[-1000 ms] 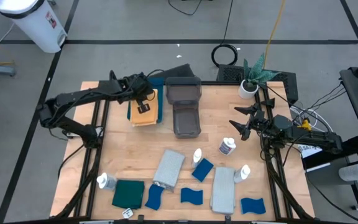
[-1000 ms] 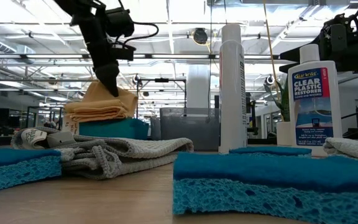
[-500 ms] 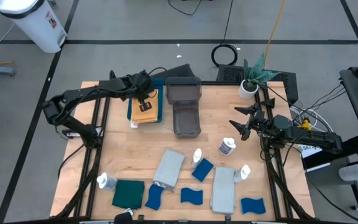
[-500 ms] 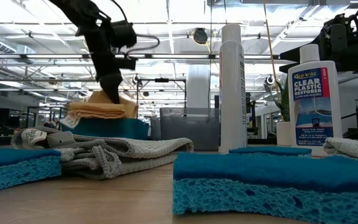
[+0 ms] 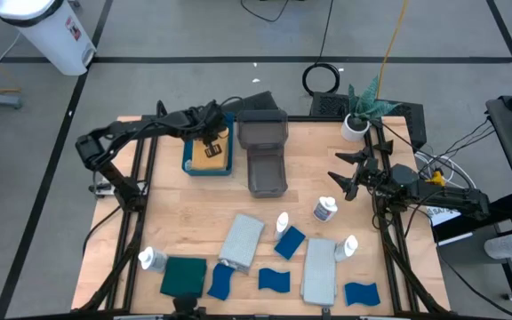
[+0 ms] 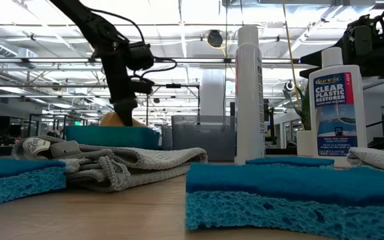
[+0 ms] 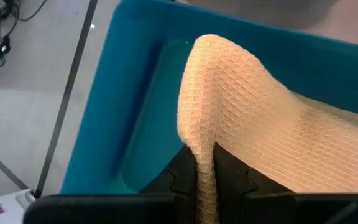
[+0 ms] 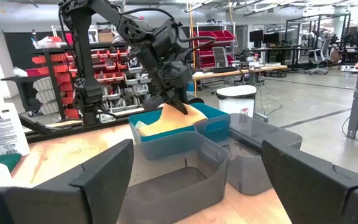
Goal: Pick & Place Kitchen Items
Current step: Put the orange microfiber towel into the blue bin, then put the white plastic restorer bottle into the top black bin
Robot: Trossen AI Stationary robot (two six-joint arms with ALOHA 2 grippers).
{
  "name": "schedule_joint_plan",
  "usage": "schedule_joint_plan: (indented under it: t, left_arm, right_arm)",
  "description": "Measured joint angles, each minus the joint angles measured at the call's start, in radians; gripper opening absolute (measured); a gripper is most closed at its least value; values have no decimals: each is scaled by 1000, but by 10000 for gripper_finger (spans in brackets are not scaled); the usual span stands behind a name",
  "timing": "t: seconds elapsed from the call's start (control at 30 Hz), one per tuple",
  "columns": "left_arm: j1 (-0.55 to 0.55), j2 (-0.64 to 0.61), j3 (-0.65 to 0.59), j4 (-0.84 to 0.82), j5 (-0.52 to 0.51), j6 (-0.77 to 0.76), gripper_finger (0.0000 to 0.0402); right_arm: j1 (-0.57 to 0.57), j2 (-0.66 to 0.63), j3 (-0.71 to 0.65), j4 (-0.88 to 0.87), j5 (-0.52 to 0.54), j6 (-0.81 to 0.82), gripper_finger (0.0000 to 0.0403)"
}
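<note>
the left gripper (image 5: 210,148) pinches a fold of the orange cloth (image 5: 212,149), which lies directly beneath it inside the blue tray (image 5: 189,160) at the table's far left. the right gripper (image 5: 338,181) waits spread wide, well apart.

In the low view the blue tray's wall (image 6: 112,135) hides nearly all of the orange cloth (image 6: 114,120). The picture's edge cuts off the near sponges (image 6: 292,193). Bottle labels (image 5: 324,211) are too small to read from above.

Arms: your left working, your right waiting.
Left gripper (image 5: 210,147) reaches far-left, fingers pinched; right gripper (image 5: 339,181) hovers right, jaws wide.
</note>
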Motion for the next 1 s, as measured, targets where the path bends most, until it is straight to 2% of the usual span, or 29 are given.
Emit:
schedule_joint_plan:
  t: [0.47,0.63,0.83,1.0]
  left_arm:
    - [49,22,0,8,-8,-53,48]
    - [37,22,0,16,-33,-70,115]
    - [36,20,0,53,-180,-53,215]
    - [10,-22,20,-19,-299,-46,268]
  right_arm:
    - [0,0,0,0,0,0,334]
    - [0,0,0,0,0,0,334]
    - [0,0,0,0,0,0,334]
    - [0,0,0,0,0,0,334]
